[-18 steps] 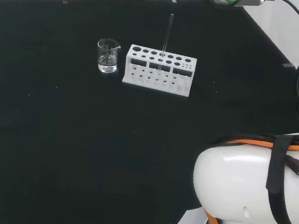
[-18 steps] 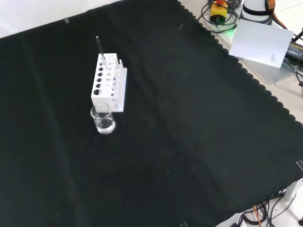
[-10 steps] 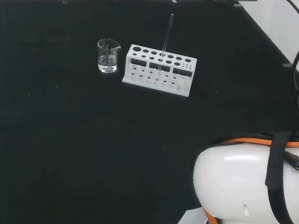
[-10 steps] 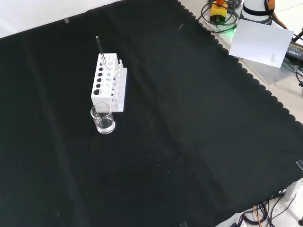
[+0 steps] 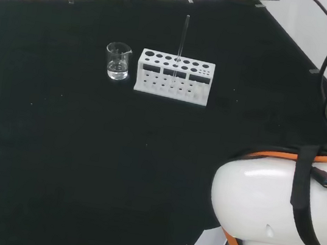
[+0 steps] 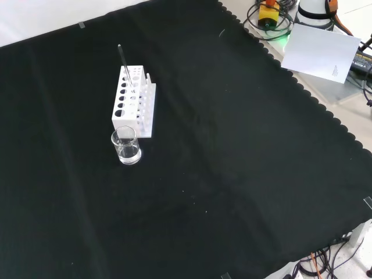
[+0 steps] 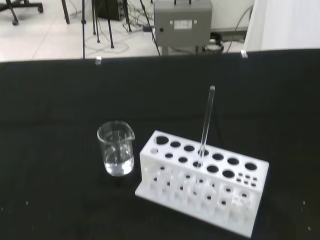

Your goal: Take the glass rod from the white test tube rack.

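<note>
A white test tube rack [image 5: 174, 76] stands on the black cloth at the upper middle in the head view. A thin clear glass rod [image 5: 182, 42] rises upright out of one of its holes. The front view has the rack [image 6: 133, 102] toward the upper left, with the rod [image 6: 125, 68] leaning slightly from its far end. The wrist view looks at the rack [image 7: 202, 181] and the rod [image 7: 204, 125] from a distance.
A small clear glass beaker [image 5: 118, 61] with a little clear liquid stands close beside the rack; it is nearer the camera in the front view [image 6: 126, 146]. The arm's white link [image 5: 272, 219] fills the head view's lower right. The cloth's scalloped edge [image 6: 302, 93] runs at the front view's right.
</note>
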`<control>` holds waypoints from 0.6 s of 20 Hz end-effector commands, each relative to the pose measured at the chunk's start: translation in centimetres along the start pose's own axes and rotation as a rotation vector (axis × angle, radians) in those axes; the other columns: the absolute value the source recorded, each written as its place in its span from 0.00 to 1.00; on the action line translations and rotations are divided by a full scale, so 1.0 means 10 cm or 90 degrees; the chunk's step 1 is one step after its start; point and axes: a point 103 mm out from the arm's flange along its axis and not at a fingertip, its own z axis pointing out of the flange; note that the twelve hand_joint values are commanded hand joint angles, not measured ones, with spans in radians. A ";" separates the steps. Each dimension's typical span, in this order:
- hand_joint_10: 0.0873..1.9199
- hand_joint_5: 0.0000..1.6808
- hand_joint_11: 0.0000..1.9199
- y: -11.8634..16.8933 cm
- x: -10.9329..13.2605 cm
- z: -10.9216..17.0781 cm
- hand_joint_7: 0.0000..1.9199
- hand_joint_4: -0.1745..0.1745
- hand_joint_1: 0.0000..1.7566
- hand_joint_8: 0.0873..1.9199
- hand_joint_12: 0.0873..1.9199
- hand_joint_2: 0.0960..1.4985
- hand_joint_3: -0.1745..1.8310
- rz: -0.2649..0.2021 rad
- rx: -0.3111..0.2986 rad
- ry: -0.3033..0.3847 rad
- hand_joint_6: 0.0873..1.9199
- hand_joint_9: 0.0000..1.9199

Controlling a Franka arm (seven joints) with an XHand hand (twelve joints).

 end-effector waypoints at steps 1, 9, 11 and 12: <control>0.46 0.07 0.05 0.58 -0.02 0.19 0.03 0.09 0.33 0.44 0.74 0.59 0.32 -0.020 0.030 0.007 0.00 0.14; 0.47 0.11 0.08 1.10 -0.12 0.33 0.09 0.07 0.32 0.48 0.74 0.60 0.33 -0.031 0.028 0.024 0.00 0.23; 0.47 0.12 0.10 1.22 -0.16 0.36 0.11 0.06 0.32 0.48 0.74 0.60 0.33 -0.033 0.028 0.029 0.00 0.25; 0.47 0.12 0.11 1.26 -0.19 0.38 0.11 0.06 0.32 0.48 0.73 0.60 0.33 -0.033 0.027 0.030 0.00 0.26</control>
